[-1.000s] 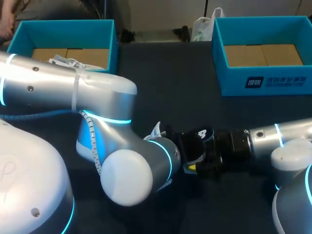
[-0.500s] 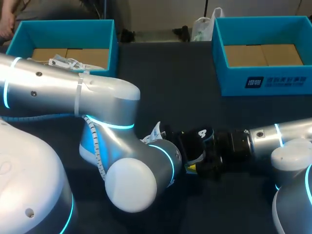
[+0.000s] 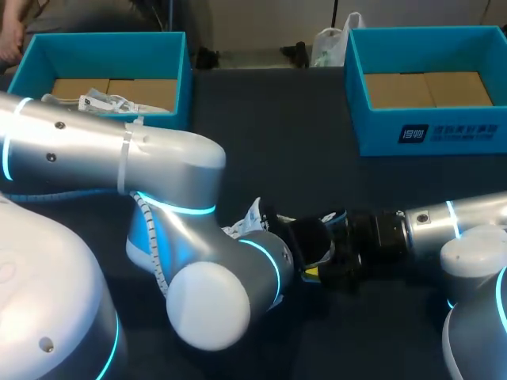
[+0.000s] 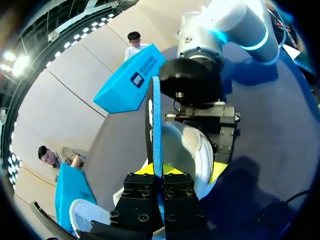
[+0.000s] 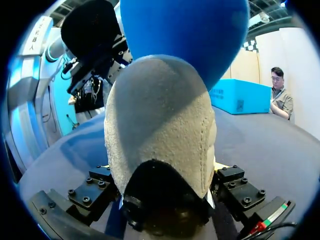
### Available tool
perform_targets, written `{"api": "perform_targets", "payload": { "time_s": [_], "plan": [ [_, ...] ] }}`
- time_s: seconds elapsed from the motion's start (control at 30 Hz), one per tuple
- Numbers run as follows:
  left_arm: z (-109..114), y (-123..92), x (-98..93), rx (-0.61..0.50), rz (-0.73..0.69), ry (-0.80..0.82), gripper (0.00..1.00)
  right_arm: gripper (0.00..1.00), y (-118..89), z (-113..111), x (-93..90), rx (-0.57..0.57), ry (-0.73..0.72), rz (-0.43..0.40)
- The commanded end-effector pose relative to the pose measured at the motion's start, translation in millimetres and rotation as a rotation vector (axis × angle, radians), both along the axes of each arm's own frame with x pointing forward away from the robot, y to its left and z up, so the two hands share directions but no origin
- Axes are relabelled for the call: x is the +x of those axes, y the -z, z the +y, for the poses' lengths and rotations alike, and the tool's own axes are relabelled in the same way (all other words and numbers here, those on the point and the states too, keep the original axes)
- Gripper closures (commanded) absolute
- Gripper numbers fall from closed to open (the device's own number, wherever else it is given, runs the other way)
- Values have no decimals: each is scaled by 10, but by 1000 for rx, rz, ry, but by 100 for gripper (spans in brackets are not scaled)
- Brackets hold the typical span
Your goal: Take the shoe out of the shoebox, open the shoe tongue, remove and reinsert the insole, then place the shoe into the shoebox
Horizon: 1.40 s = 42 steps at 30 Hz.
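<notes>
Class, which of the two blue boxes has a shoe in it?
The left box, with a white shoe inside; the right box shows only its cardboard floor.

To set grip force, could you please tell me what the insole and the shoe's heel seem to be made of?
The insole is probably foam: thin, matte blue, grainy along its edge. The shoe's heel looks like suede or a synthetic lookalike: fuzzy beige nap with a stitched seam.

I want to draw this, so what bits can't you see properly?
Head view: my left arm covers most of the shoe and part of the left hand.
Right wrist view: the shoe's heel covers the middle of the view.
Left wrist view: the insole is edge-on, faces unseen.
</notes>
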<state>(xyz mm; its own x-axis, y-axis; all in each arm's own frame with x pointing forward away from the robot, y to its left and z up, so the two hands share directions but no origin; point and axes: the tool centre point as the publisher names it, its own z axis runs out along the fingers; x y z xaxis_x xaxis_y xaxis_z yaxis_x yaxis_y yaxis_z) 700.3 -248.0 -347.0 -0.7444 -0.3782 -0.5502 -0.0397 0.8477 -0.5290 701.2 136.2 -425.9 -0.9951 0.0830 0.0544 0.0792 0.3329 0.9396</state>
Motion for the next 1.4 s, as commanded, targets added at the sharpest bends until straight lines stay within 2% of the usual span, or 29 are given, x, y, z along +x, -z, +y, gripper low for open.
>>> {"api": "perform_targets", "payload": {
  "time_s": [0.03, 0.3, 0.8, 1.17, 1.4],
  "plan": [
    [-1, -186, 59, -9, 57, 14, 100, 100, 18, 28, -12, -4, 1, 0],
    [-235, -468, 24, -46, 202, 38, 100, 100, 18, 28, -12, -4, 1, 0],
    [-374, -1200, -82, -179, 583, 158, 100, 100, 18, 28, -12, -4, 1, 0],
    [-289, -1775, -290, -293, 721, 319, 100, 100, 18, 28, -12, -4, 1, 0],
    [-161, -2111, -407, -376, 768, 400, 100, 100, 18, 28, -12, -4, 1, 0]
  ]
}}
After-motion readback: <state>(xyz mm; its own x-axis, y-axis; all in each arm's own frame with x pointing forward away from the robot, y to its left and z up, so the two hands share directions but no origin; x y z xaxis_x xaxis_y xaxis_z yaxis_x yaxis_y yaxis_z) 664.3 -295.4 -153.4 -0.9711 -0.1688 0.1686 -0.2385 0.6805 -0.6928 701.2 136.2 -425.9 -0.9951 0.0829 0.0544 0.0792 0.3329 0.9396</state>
